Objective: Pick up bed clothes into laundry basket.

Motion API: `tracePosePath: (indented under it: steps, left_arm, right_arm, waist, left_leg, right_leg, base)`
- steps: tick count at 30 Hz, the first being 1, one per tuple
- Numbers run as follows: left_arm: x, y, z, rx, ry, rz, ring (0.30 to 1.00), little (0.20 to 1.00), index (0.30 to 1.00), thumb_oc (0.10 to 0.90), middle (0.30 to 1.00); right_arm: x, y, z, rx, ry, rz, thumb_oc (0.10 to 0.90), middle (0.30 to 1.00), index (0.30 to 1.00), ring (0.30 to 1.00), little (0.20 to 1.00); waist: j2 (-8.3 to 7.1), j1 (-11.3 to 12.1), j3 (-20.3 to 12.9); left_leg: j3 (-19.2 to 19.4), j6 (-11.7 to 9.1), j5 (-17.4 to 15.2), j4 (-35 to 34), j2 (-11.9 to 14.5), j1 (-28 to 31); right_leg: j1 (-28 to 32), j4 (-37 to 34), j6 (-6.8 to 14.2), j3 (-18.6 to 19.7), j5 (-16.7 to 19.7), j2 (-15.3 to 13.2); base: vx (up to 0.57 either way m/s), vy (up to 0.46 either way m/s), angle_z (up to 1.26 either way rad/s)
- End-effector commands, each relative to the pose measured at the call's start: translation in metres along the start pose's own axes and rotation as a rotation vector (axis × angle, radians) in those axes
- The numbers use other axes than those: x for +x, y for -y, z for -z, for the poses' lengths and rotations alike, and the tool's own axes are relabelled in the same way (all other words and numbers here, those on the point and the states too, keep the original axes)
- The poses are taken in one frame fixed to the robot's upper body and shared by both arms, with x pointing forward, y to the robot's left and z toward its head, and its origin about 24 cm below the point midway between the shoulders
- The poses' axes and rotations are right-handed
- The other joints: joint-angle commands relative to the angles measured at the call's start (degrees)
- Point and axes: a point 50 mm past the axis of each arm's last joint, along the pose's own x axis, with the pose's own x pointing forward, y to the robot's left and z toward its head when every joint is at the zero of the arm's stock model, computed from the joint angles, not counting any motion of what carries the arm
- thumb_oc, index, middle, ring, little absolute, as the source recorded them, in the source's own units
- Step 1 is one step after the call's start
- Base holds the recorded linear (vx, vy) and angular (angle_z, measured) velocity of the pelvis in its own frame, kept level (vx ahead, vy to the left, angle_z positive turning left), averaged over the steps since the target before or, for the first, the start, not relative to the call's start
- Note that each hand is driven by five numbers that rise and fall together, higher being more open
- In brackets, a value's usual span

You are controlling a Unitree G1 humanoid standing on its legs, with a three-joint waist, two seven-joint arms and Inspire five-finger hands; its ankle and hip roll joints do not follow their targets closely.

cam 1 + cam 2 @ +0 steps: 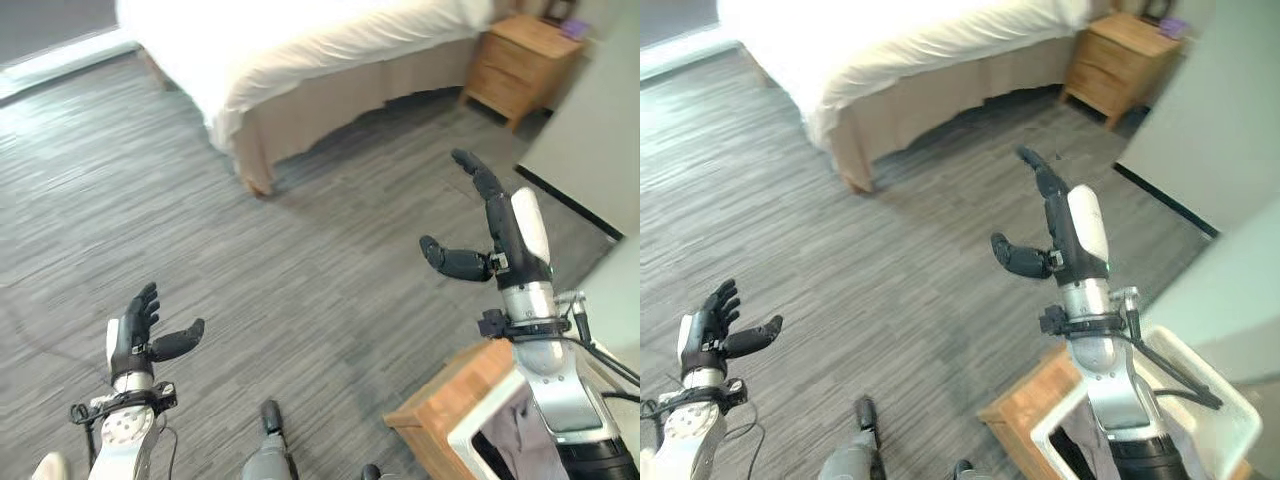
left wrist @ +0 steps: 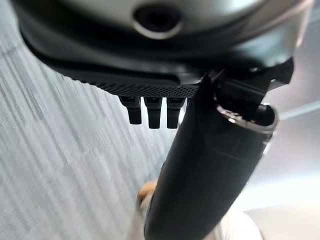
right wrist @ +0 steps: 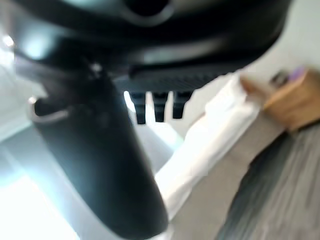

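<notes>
Left eye view shows the robot's left hand (image 1: 140,335) at about eight o'clock, raised palm-inward over the grey wood-grain floor (image 1: 150,200), its fingers straight and a little apart, thumb standing out, holding nothing; it is on the move. At about twelve o'clock stands the bed with white bedding and a beige skirt (image 1: 300,50), well apart from both hands; no loose clothes can be made out on it or on the floor from here, so the next garment cannot be placed. Further right, at one o'clock, a light wooden bedside cabinet (image 1: 520,62) sits just beside the bed. The right hand (image 1: 490,235) hangs at about three o'clock, lifted high with fingers extended toward the bed and thumb spread wide, empty too, probably held clear after or ahead of a reach. At five o'clock, under the right arm, the white plastic laundry basket (image 1: 1200,400) rests on a low wooden stand (image 1: 440,400), with greyish cloth (image 1: 520,430) already lying inside it, kept close for easy drops.
</notes>
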Motion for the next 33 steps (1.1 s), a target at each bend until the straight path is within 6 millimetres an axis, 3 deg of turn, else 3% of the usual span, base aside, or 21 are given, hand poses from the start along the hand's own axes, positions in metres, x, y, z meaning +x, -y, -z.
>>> tracePosePath:
  steps: [1, 3, 5, 6, 7, 8, 9, 10, 11, 12, 15, 17, 19, 20, 23, 24, 25, 28, 29, 33]
  left_arm:
    - [0.020, -0.019, -0.060, -0.056, 0.288, -0.083, 0.900, 0.900, 0.900, 0.800, 0.900]
    - [0.018, -0.008, -0.057, -0.083, 0.276, -0.042, 0.900, 0.900, 0.900, 0.800, 0.900]
    - [0.013, -0.002, -0.056, -0.077, 0.276, -0.013, 0.900, 0.900, 0.900, 0.800, 0.900]
    - [0.010, 0.000, -0.054, -0.070, 0.268, 0.004, 0.900, 0.900, 0.900, 0.800, 0.900]
    - [0.007, 0.006, -0.051, -0.056, 0.256, 0.038, 0.900, 0.900, 0.900, 0.800, 0.900]
    - [0.006, 0.006, -0.050, -0.055, 0.254, 0.039, 0.900, 0.900, 0.900, 0.800, 0.900]
    - [0.006, 0.012, -0.055, -0.021, 0.270, 0.091, 0.900, 0.900, 0.900, 0.800, 0.900]
    - [0.006, 0.012, -0.054, -0.020, 0.268, 0.094, 0.900, 0.900, 0.900, 0.800, 0.900]
    - [0.007, 0.017, -0.059, -0.010, 0.288, 0.124, 0.900, 0.900, 0.900, 0.800, 0.900]
    - [0.012, 0.022, -0.067, 0.002, 0.320, 0.153, 0.900, 0.900, 0.900, 0.800, 0.900]
    - [0.021, 0.026, -0.083, 0.064, 0.377, 0.179, 0.900, 0.900, 0.900, 0.800, 0.900]
    - [0.029, 0.029, -0.090, 0.092, 0.398, 0.165, 0.900, 0.900, 0.900, 0.800, 0.900]
    - [0.033, 0.033, -0.090, 0.095, 0.396, 0.163, 0.900, 0.900, 0.900, 0.800, 0.900]
    - [0.035, 0.037, -0.092, 0.096, 0.401, 0.175, 0.900, 0.900, 0.900, 0.800, 0.900]
    - [0.035, 0.037, -0.095, 0.111, 0.421, 0.190, 0.900, 0.900, 0.900, 0.800, 0.900]
    - [0.034, 0.035, -0.095, 0.134, 0.426, 0.197, 0.900, 0.900, 0.900, 0.800, 0.900]
    - [0.033, 0.033, -0.094, 0.133, 0.422, 0.196, 0.900, 0.900, 0.900, 0.800, 0.900]
    - [0.032, 0.026, -0.090, 0.129, 0.409, 0.165, 0.900, 0.900, 0.900, 0.800, 0.900]
    - [0.031, 0.024, -0.088, 0.139, 0.405, 0.163, 0.900, 0.900, 0.900, 0.800, 0.900]
    - [0.024, 0.015, -0.064, 0.192, 0.323, 0.166, 0.900, 0.900, 0.900, 0.800, 0.900]
  right_arm:
    - [0.024, 0.031, -0.045, 0.023, 0.248, 0.209, 0.800, 0.900, 0.900, 0.900, 0.900]
    - [0.024, 0.029, -0.041, 0.015, 0.227, 0.191, 0.800, 0.900, 0.900, 0.900, 0.900]
    - [0.022, 0.027, -0.037, 0.005, 0.209, 0.185, 0.800, 0.900, 0.900, 0.900, 0.900]
    - [0.020, 0.026, -0.034, 0.002, 0.192, 0.180, 0.800, 0.900, 0.900, 0.900, 0.900]
    - [0.015, 0.021, -0.023, 0.018, 0.135, 0.167, 0.800, 0.900, 0.900, 0.900, 0.900]
    - [0.015, 0.021, -0.022, 0.018, 0.133, 0.165, 0.800, 0.900, 0.900, 0.900, 0.900]
    - [0.008, 0.019, -0.004, 0.001, 0.045, 0.160, 0.800, 0.900, 0.900, 0.900, 0.900]
    - [0.008, 0.019, -0.004, -0.001, 0.044, 0.160, 0.800, 0.900, 0.900, 0.900, 0.900]
    - [0.002, 0.011, 0.012, 0.000, -0.039, 0.133, 0.800, 0.900, 0.900, 0.900, 0.900]
    - [-0.004, 0.003, 0.035, -0.003, -0.148, 0.107, 0.800, 0.900, 0.900, 0.900, 0.900]
    - [-0.009, 0.000, 0.052, -0.037, -0.234, 0.071, 0.800, 0.900, 0.900, 0.900, 0.900]
    - [-0.006, -0.004, 0.055, -0.044, -0.252, 0.062, 0.800, 0.900, 0.900, 0.900, 0.900]
    - [-0.003, -0.005, 0.054, -0.048, -0.249, 0.066, 0.800, 0.900, 0.900, 0.900, 0.900]
    - [0.004, -0.009, 0.051, -0.055, -0.231, 0.069, 0.800, 0.900, 0.900, 0.900, 0.900]
    - [0.011, -0.009, 0.046, -0.063, -0.203, 0.082, 0.800, 0.900, 0.900, 0.900, 0.900]
    - [0.011, -0.008, 0.046, -0.074, -0.193, 0.067, 0.800, 0.900, 0.900, 0.900, 0.900]
    - [0.010, -0.008, 0.047, -0.071, -0.200, 0.061, 0.800, 0.900, 0.900, 0.900, 0.900]
    - [0.007, -0.007, 0.050, -0.072, -0.210, 0.033, 0.800, 0.900, 0.900, 0.900, 0.900]
    - [0.001, -0.007, 0.055, -0.073, -0.235, -0.001, 0.800, 0.900, 0.900, 0.900, 0.900]
    - [-0.032, -0.013, 0.074, -0.041, -0.347, -0.131, 0.800, 0.900, 0.900, 0.900, 0.900]
  waist:
    - [-1.98, -2.5, -2.9]
    - [-2.12, -3.9, -4.1]
    - [-1.63, -4.2, -4.4]
    - [-1.23, -4.4, -4.9]
    - [-0.59, -5.1, -5.8]
    - [-0.61, -5.2, -5.9]
    - [0.41, -6.0, -6.5]
    - [0.37, -6.1, -6.7]
    - [0.69, -6.1, -6.9]
    - [0.10, -6.2, -7.4]
    - [-0.88, -6.0, -6.5]
    - [-1.78, -6.6, -4.7]
    - [-2.00, -6.7, -4.3]
    - [-1.57, -6.5, -3.9]
    - [-1.27, -6.0, -3.6]
    - [-2.02, -5.3, -5.3]
    - [-2.58, -4.8, -6.1]
    - [-2.88, -3.9, -7.6]
    - [-3.37, -4.0, -7.7]
    - [-3.22, -4.1, -8.7]
  left_leg:
    - [-3.7, -9.4, -14.6, 14.4, 5.4, -1.7]
    - [-0.7, -9.9, -15.4, 19.5, 10.1, 4.2]
    - [-1.5, -10.3, -15.3, 19.0, 10.4, 5.8]
    - [-1.8, -10.5, -16.2, 16.6, 9.4, 8.0]
    - [-1.3, -10.0, -19.0, 12.3, 7.0, 10.9]
    - [-1.3, -9.8, -19.0, 11.9, 6.7, 11.1]
    - [-0.9, -9.1, -20.1, 2.5, 4.7, 13.4]
    - [-0.9, -8.9, -19.5, 1.2, 4.2, 13.8]
    - [-1.3, -9.1, -18.7, -2.0, 4.0, 14.4]
    - [-2.8, -9.0, -15.9, -8.6, 2.6, 15.1]
    - [-3.7, -7.9, -15.1, -12.0, 1.1, 15.5]
    - [-4.2, -6.7, -15.2, -12.0, 0.2, 15.0]
    - [-4.0, -6.1, -15.2, -12.0, -0.3, 14.4]
    - [-4.4, -5.2, -14.8, -12.0, -0.4, 14.0]
    - [-3.8, -4.5, -13.4, -12.0, -0.1, 12.8]
    - [-4.9, -4.9, -14.6, -12.0, -0.5, 12.3]
    - [-4.0, -5.2, -13.1, -12.0, -0.4, 11.7]
    - [-3.7, -6.1, -13.4, -11.7, -0.3, 12.2]
    - [-2.5, -6.2, -12.2, -11.7, -0.2, 11.8]
    - [-2.5, -7.4, -12.4, -11.8, 0.7, 12.1]
  right_leg:
    - [-2.7, -2.0, -2.0, -1.7, -1.6, 1.9]
    - [-4.1, -2.1, -2.1, -5.8, -0.5, 1.1]
    - [-4.2, -2.2, -2.2, -7.0, -0.5, 1.3]
    - [-4.7, -2.5, -1.8, -8.3, 0.0, 1.1]
    - [-5.8, -2.6, -1.1, -10.5, 0.9, 0.6]
    - [-5.7, -2.6, -1.0, -10.6, 0.9, 0.4]
    - [-7.4, -2.0, 0.2, -12.6, 2.1, -0.3]
    - [-7.5, -2.0, 0.3, -12.8, 2.2, -0.5]
    - [-8.2, -1.7, 0.9, -13.5, 3.0, -0.8]
    - [-9.6, -0.4, 1.7, -14.8, 4.2, -1.4]
    - [-13.1, 5.6, 3.6, -14.1, 4.5, -2.0]
    - [-17.8, 13.0, 7.3, -10.5, 6.9, -3.3]
    - [-19.6, 15.3, 8.4, -7.7, 6.2, -3.1]
    - [-20.1, 17.7, 8.5, -4.5, 4.8, -3.2]
    - [-19.5, 19.0, 6.4, -3.1, 4.9, -5.0]
    - [-13.6, 11.7, 6.2, -1.1, 2.8, -6.0]
    - [-12.1, 7.5, 5.9, -1.8, 3.9, -5.7]
    - [-9.3, 1.9, 7.2, -2.4, 5.3, -5.9]
    - [-9.5, 0.6, 7.1, -2.2, 7.8, -5.8]
    - [-7.5, -3.5, 7.5, -3.5, 7.8, -5.3]
  base:
    - [-0.13, -0.050, 0.86]
    - [-0.14, -0.010, 0.83]
    - [-0.06, 0.036, 0.91]
    - [-0.13, 0.141, 0.56]
    - [-0.12, 0.150, 0.38]
    - [-0.18, 0.290, 0.40]
    - [-0.09, 0.206, 0.62]
    - [-0.14, 0.308, 0.65]
    - [-0.11, 0.237, 1.17]
    - [-0.14, 0.299, 1.10]
    - [-0.16, 0.203, 0.56]
    - [-0.20, 0.166, 0.15]
    - [-0.19, 0.107, -0.07]
    - [-0.28, 0.104, -0.15]
    - [-0.17, -0.027, -0.19]
    - [-0.05, -0.117, -0.18]
    - [0.01, -0.116, -0.07]
    - [0.03, -0.062, -0.08]
    - [-0.01, -0.110, -0.43]
    - [0.05, -0.047, -0.24]
